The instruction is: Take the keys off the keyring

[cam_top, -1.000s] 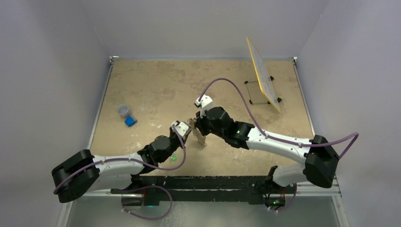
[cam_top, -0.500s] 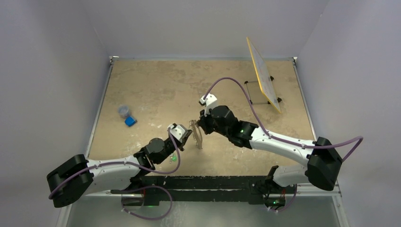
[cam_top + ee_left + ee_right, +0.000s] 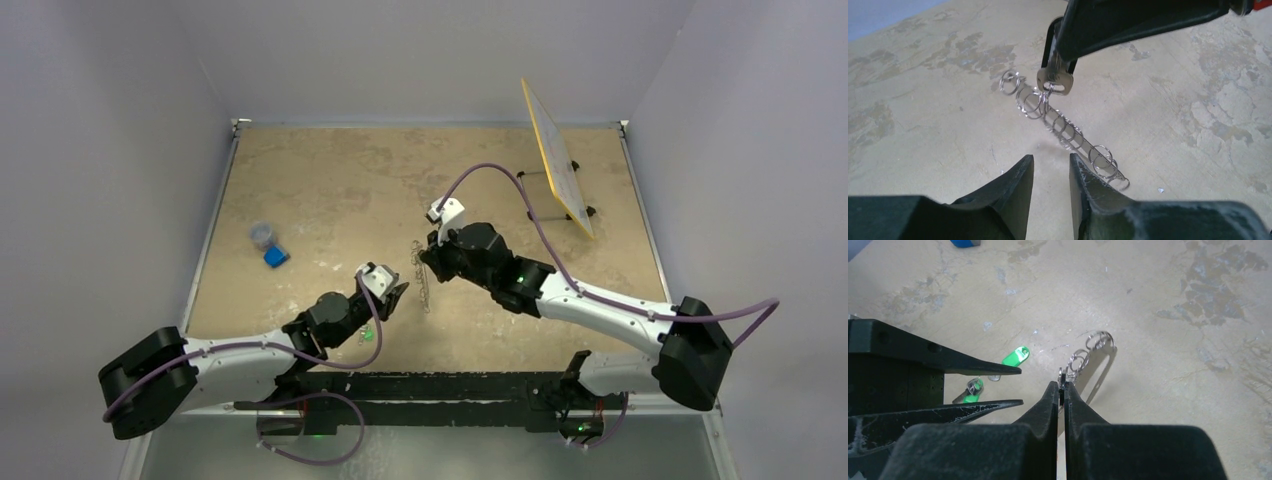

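Currently the right end effector [image 3: 1062, 387] is clamped shut on a silver key [image 3: 1054, 81], held above the table [image 3: 330, 180] near its middle. The keyring [image 3: 1068, 135] is hung from that key and slants down toward the table; contact at its low end cannot be told. The left end effector [image 3: 1050, 165] is set just beside that low end, fingers parted narrowly, nothing gripped. Bare table is seen all round; a green-tagged bunch [image 3: 1015, 356] lies nearby on the near side.
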